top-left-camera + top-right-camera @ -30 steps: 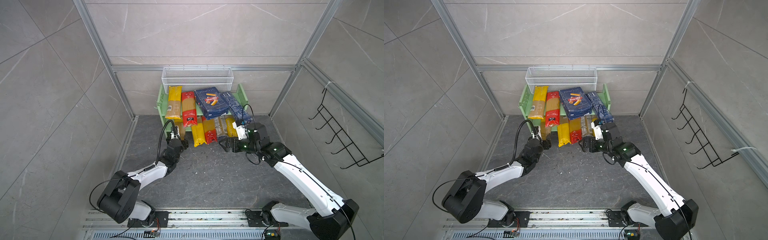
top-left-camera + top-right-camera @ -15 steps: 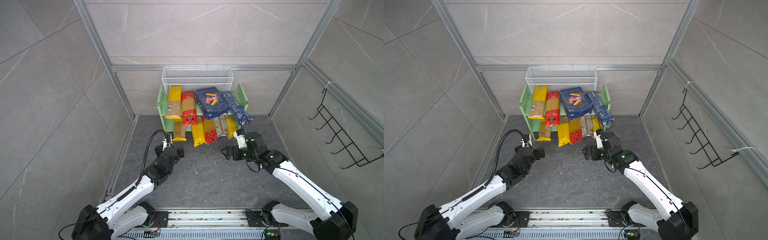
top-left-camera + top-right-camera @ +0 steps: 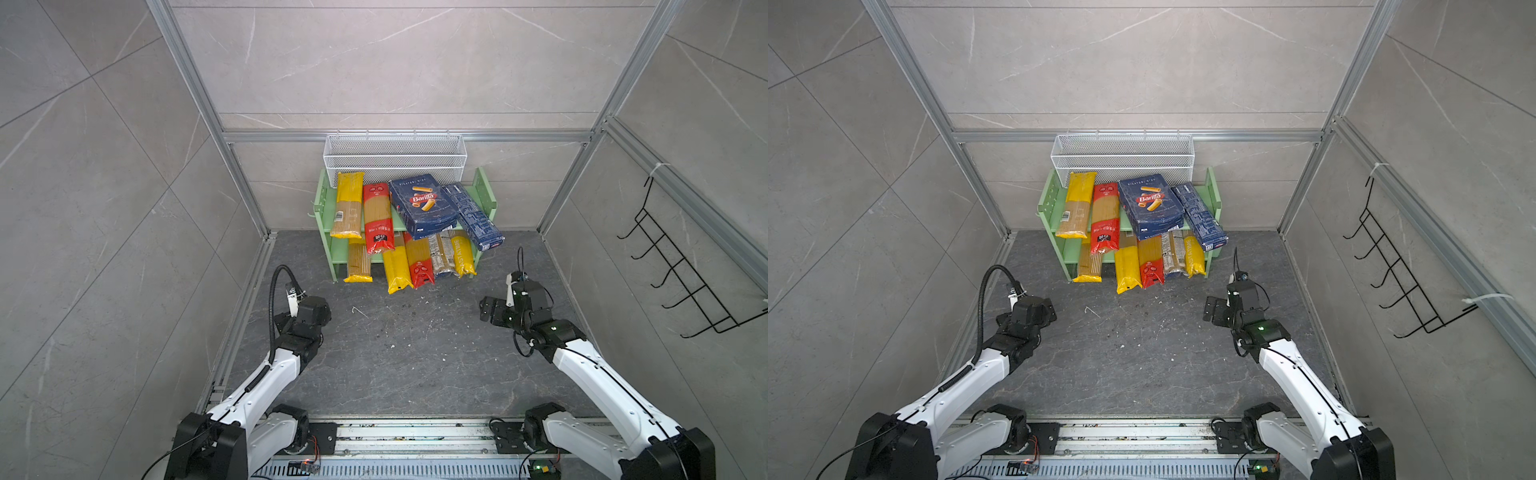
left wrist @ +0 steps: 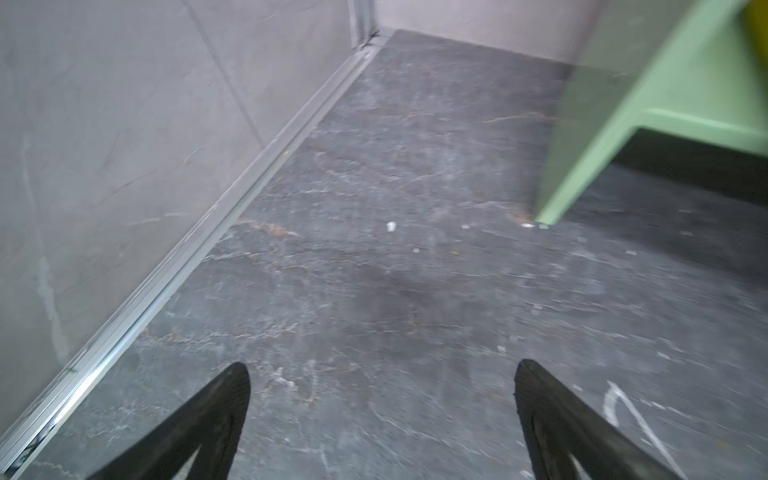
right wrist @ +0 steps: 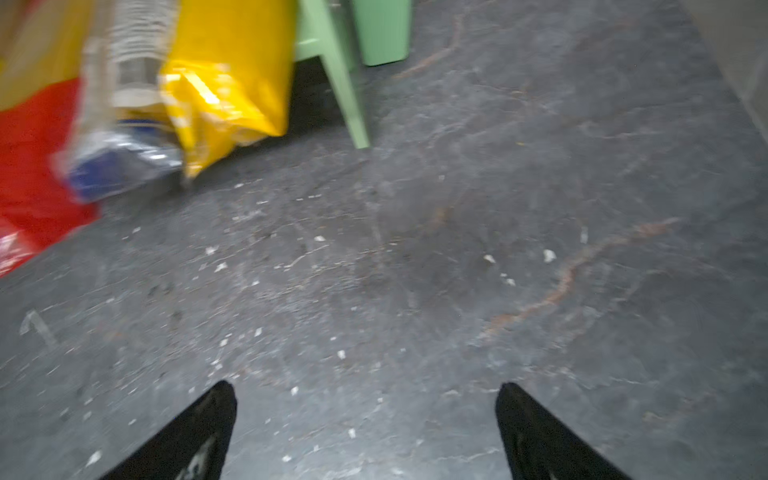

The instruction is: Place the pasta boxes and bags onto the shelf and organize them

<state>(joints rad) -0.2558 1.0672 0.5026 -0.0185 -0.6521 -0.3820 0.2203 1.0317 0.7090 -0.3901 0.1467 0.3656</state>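
The light green shelf (image 3: pixel 322 208) stands against the back wall. On its upper board lie a yellow bag (image 3: pixel 348 205), a red bag (image 3: pixel 377 218), the wide Barilla box (image 3: pixel 424 205) and the narrow blue box (image 3: pixel 473 216), whose end overhangs the front. Several bags (image 3: pixel 419 259) lie on the lower board and stick out onto the floor. My left gripper (image 4: pixel 380 370) is open over bare floor, near the shelf's left leg (image 4: pixel 582 158). My right gripper (image 5: pixel 365 388) is open and empty, short of a yellow bag (image 5: pixel 232 83) and the right leg (image 5: pixel 345 95).
A white wire-mesh basket (image 3: pixel 395 156) hangs on the wall just above the shelf. A black wire hook rack (image 3: pixel 681 286) is on the right wall. Tiled walls close in both sides. The arms' base rail (image 3: pixel 415 432) runs along the front. Small crumbs dot the floor.
Both arms have drawn back from the shelf front toward the near side, the left going left and the right going right. The left gripper's jaws have spread wider.
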